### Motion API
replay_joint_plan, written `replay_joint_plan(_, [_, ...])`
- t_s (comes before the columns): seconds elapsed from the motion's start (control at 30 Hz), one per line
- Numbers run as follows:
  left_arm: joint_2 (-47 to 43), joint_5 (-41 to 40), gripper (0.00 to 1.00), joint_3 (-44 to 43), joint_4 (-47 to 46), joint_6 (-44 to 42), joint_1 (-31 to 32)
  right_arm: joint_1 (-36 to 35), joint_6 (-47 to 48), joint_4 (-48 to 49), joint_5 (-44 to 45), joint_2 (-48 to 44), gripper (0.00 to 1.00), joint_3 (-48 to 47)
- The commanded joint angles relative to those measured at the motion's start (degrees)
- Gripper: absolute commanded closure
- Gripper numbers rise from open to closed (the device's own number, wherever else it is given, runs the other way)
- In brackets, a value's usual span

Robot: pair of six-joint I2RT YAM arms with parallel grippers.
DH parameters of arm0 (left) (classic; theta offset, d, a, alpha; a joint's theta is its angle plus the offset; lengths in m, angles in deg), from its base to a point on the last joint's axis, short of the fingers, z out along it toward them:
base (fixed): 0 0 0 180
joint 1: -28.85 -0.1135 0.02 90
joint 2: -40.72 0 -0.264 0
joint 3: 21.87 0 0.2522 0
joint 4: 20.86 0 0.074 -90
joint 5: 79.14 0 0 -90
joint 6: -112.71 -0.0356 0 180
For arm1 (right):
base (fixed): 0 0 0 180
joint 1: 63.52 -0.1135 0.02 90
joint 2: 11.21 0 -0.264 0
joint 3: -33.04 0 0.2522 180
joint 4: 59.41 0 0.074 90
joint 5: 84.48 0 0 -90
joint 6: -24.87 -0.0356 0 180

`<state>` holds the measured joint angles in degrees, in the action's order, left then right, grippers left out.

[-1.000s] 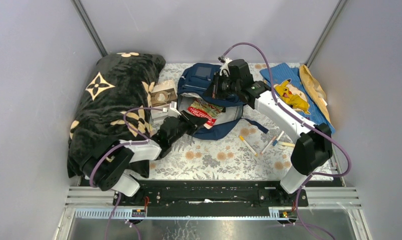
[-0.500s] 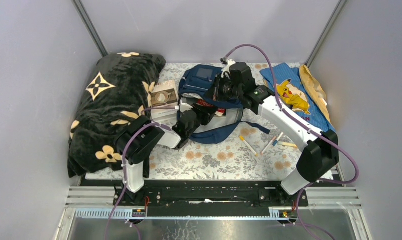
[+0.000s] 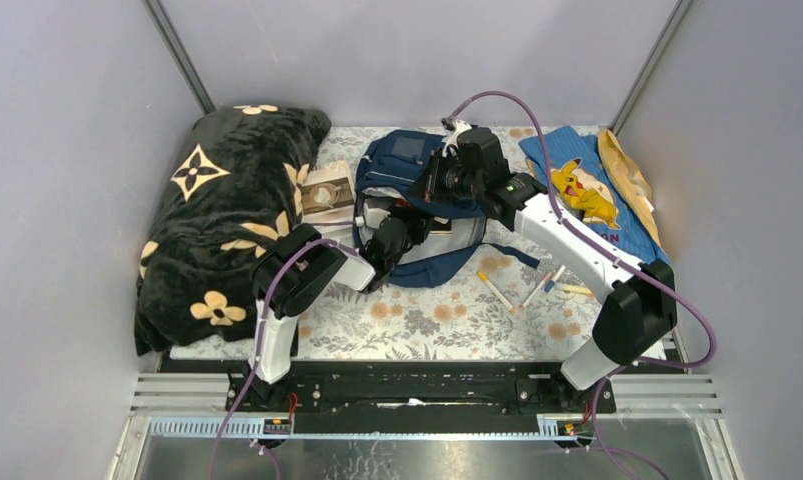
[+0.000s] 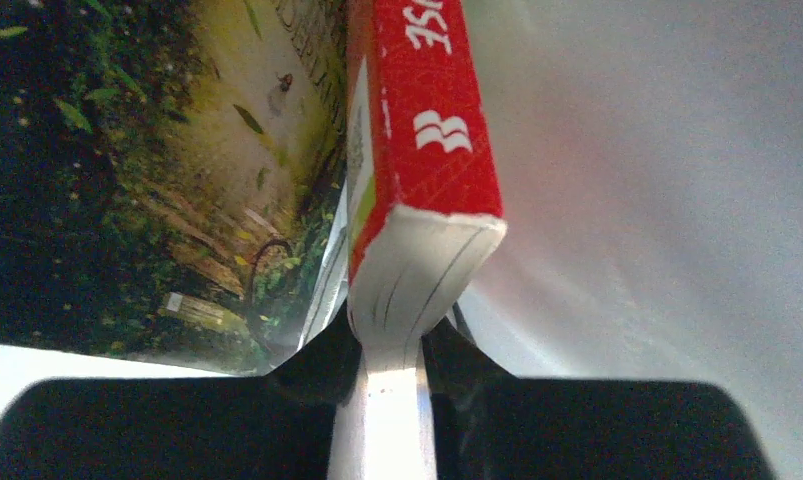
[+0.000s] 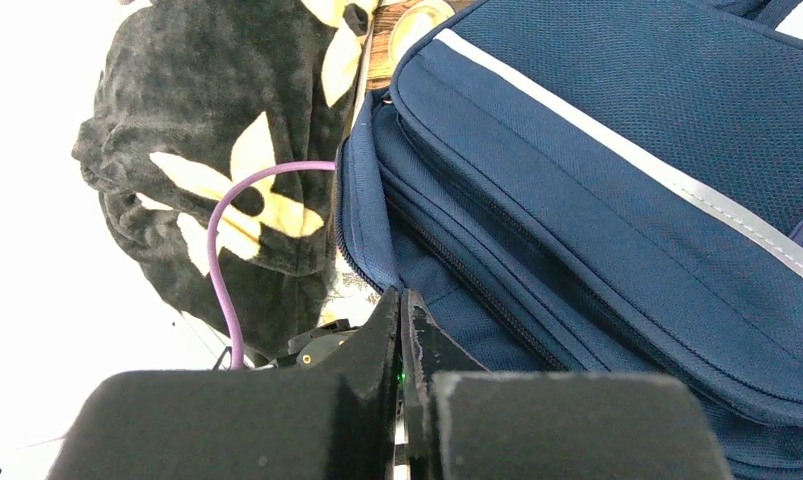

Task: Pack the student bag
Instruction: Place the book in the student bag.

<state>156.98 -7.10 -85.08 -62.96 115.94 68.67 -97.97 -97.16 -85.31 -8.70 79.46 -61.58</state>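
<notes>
The navy student bag point(image 3: 409, 152) lies at the back middle of the table with its mouth facing me. My left gripper point(image 3: 402, 222) reaches into that mouth, shut on the page edge of a red-spined book point(image 4: 422, 150). The left wrist view shows the book point(image 3: 432, 226) standing between the jaws point(image 4: 392, 340), a forest-picture cover point(image 4: 157, 170) to its left and pale bag lining point(image 4: 657, 200) to its right. My right gripper point(image 3: 435, 185) sits above the opening. Its fingertips point(image 5: 401, 300) are pressed together on the bag's blue fabric edge point(image 5: 367, 240), beside the pale-striped pocket point(image 5: 617, 150).
A black blanket with tan flowers point(image 3: 227, 210) fills the left side. A tan-covered book point(image 3: 327, 190) lies between it and the bag. Loose pens point(image 3: 497, 290) lie right of the bag's front. A light-blue cartoon cloth point(image 3: 582, 185) and a yellow-brown packet point(image 3: 627, 175) are at the back right.
My left arm has swung forward and right, carrying the red book deeper into the bag's mouth. The right gripper has stayed on the bag's edge.
</notes>
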Motion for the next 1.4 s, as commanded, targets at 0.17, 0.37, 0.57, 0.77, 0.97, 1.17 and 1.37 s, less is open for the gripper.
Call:
replay_joint_plan(0.17, [-1.0,5.0,0.11,2.5,0.2,7.1,0.3,-0.8,-1.8,7.3,1.5,-4.4,1.00,0.5])
replay_joint_plan(0.37, [-5.4,10.2,0.01,3.1,7.8,1.9,0.5,-0.8,-2.5,7.7,2.4,-3.5,1.00,1.2])
replay_joint_plan(0.57, [-7.7,22.5,0.01,7.5,7.7,0.8,1.0,-0.5,-3.3,9.5,2.8,-2.2,1.00,1.4])
replay_joint_plan(0.77, [-14.1,24.6,0.02,8.9,15.7,-10.6,2.9,1.0,-4.8,11.3,1.4,-0.4,1.00,1.4])
replay_joint_plan(0.97, [-24.5,22.9,0.07,8.3,25.3,-26.9,5.9,1.8,-6.8,15.8,-1.3,1.3,1.00,2.6])
replay_joint_plan(1.17, [-42.5,20.2,0.05,12.4,35.6,-40.1,6.6,1.8,-4.7,11.7,0.4,1.2,1.00,4.3])
replay_joint_plan(1.37, [-52.7,18.7,0.01,8.1,51.1,-47.1,6.3,1.8,-2.8,8.9,1.0,-0.3,1.00,7.3])
